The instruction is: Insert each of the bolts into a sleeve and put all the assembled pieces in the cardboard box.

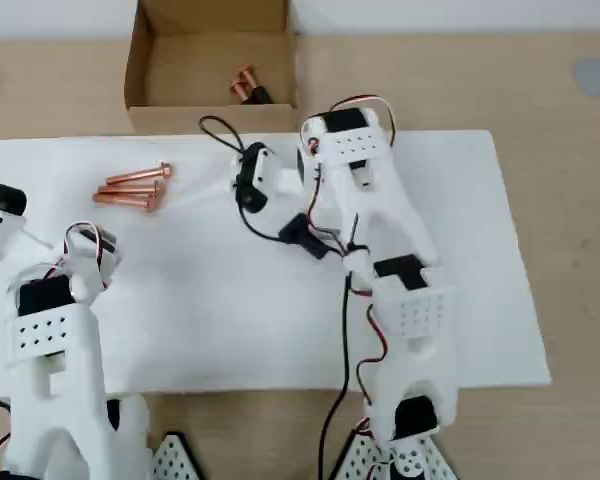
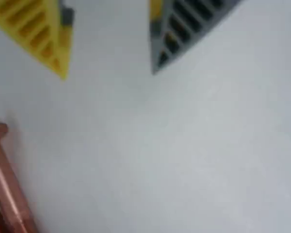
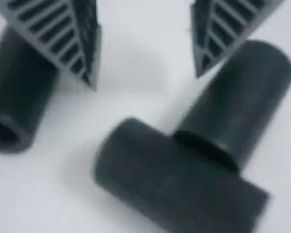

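A white mat (image 1: pixel 180 300) is spread over the wooden table (image 1: pixel 560 200). The cardboard box (image 1: pixel 135 75) is set just beyond the mat's far edge, left of centre, with its top open. Inside it, toward the right wall, assembled pieces (image 1: pixel 246 86) are seen as copper ends with something dark behind them; how many there are is hard to make out. A grey disc (image 1: pixel 592 75) is cut off at the far right edge.

Three loose bolts (image 1: pixel 130 187) are laid side by side on the far left of the mat, near the box. Their long axes run roughly left to right, with the heads toward the right. The left arm (image 1: pixel 50 330) is placed at the near left. The right arm (image 1: pixel 380 220) is stretched from the near edge toward the far middle of the mat, a black cable (image 1: pixel 220 128) looped beside it — whatever lies beneath it is covered in the high view.

The left gripper (image 2: pixel 109 73) is held over bare mat with its jaws spread wide and nothing between them; a bolt shank is cut off just beside it.

The right gripper (image 3: pixel 144 75) is poised above three black sleeves (image 3: pixel 174 179) lying on their sides, its jaws wide apart and nothing gripped. Two sleeves touch — one's end is butted against the other's side — and the third lies apart, its bore showing.
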{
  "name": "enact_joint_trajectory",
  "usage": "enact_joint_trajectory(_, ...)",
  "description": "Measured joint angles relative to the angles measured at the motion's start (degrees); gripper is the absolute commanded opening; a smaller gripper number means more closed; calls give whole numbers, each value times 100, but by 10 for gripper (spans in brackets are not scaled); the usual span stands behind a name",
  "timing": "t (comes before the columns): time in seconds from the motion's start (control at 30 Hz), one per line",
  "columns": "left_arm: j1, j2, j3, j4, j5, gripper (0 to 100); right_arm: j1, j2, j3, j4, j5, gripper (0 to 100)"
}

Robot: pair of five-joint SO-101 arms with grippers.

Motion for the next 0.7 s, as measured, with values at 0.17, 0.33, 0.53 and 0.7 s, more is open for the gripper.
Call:
enact_joint_trajectory(0.17, 0, 0, 0, 0, 0, 122, -44, 9, -686, 554, 0, 168)
enact_joint_trajectory(0.33, 0, 0, 18, 0, 0, 122, -255, -141, -1574, 1073, 0, 168)
enact_joint_trajectory(0.53, 0, 0, 18, 0, 0, 122, -229, -97, -1626, 985, 0, 168)
enact_joint_trajectory(0.7, 0, 0, 18, 0, 0, 122, 35, 378, -1618, 791, 0, 168)
